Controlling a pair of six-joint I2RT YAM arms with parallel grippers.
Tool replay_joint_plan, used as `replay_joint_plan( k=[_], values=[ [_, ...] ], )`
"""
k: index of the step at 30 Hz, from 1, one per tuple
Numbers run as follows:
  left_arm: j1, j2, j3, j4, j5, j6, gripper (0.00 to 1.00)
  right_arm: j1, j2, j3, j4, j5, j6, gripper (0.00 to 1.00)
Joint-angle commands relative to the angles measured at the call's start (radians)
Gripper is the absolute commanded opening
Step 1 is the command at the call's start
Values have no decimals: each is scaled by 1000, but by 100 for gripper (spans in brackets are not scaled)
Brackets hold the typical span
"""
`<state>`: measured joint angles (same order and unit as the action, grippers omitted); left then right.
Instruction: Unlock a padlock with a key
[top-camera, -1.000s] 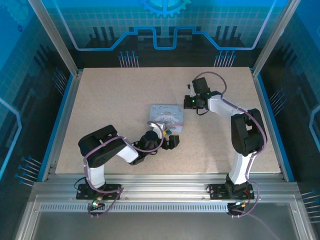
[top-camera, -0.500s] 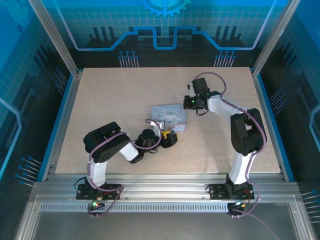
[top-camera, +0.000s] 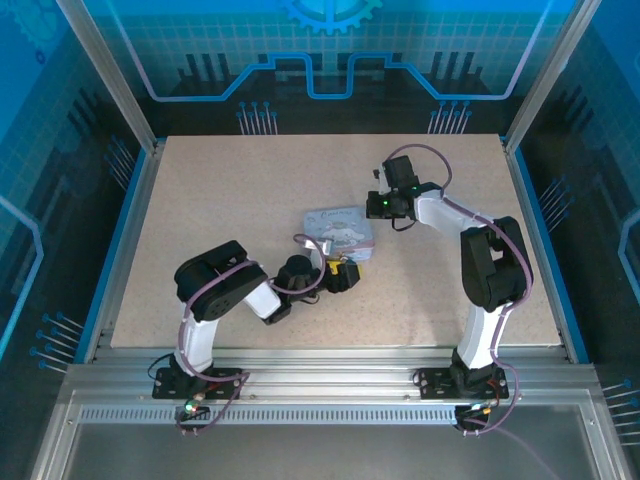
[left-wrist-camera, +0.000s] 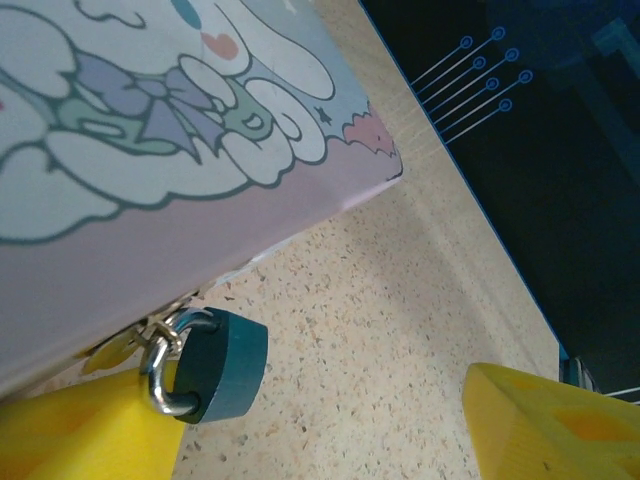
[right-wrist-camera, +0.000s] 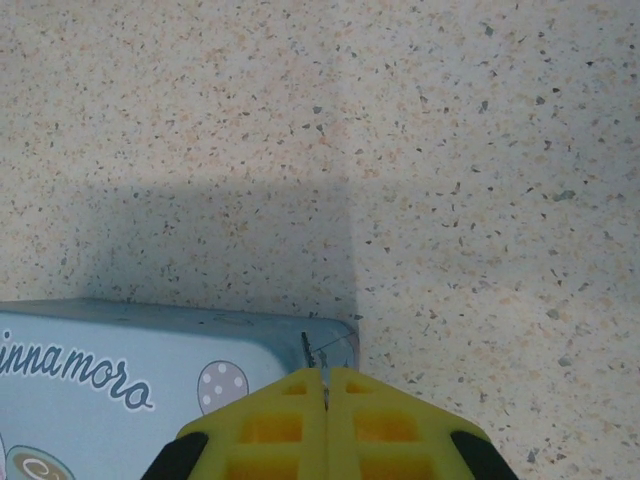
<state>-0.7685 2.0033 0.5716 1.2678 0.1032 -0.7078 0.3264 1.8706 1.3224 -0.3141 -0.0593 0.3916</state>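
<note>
Where the lower edge of the tin box (left-wrist-camera: 150, 150) meets the speckled worktop (left-wrist-camera: 380, 330), the padlock (left-wrist-camera: 222, 362) hangs with its teal body tilted. Its silver shackle (left-wrist-camera: 158, 378) is hooked through a small clasp (left-wrist-camera: 118, 348) at the box's edge. The padlock's body rests on or just above the worktop; which of the two cannot be told.

The left end effector (left-wrist-camera: 305, 390) stands wide. One yellow finger (left-wrist-camera: 85, 430) is right against the shackle and the other is well off to the far side, so the padlock sits in the gap without being clamped.

From above, the left end effector (top-camera: 344, 275) reaches in at the middle of the box's near edge. The box (top-camera: 338, 230) lies near the middle of the worktop, its printed cartoon lid facing up.

The right end effector (right-wrist-camera: 326, 382) is at the box's far right corner, its yellow fingers pressed together. A thin sliver of metal shows at their seam, too slight to identify. In the top view the right end effector (top-camera: 377, 207) sits just beside that corner, with its arm bending back toward the right edge of the worktop.
</note>
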Motion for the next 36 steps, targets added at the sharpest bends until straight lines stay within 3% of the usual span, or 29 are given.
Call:
replay_joint_plan(
  k=[1, 3, 10, 14, 25, 30, 36],
  values=[
    [2, 23, 30, 17, 10, -9, 76, 16, 4, -6, 15, -6, 4, 0],
    [2, 29, 29, 14, -3, -16, 79, 16, 1, -11, 15, -6, 3, 0],
    [3, 37, 1, 49, -26, -33, 73, 16, -5, -23, 21, -8, 4, 0],
    [3, 58, 4, 96, -12, -53, 59, 16, -5, -28, 28, -12, 7, 0],
    [2, 56, 35, 53, 7, -52, 76, 23, -14, -49, 38, -16, 12, 0],
    [5, 55, -3, 74, -21, -58, 60, 23, -20, -63, 45, -17, 15, 0],
    [22, 36, -45, 59, -17, -72, 49, 24, -32, -74, 49, -18, 12, 0]
  ],
)
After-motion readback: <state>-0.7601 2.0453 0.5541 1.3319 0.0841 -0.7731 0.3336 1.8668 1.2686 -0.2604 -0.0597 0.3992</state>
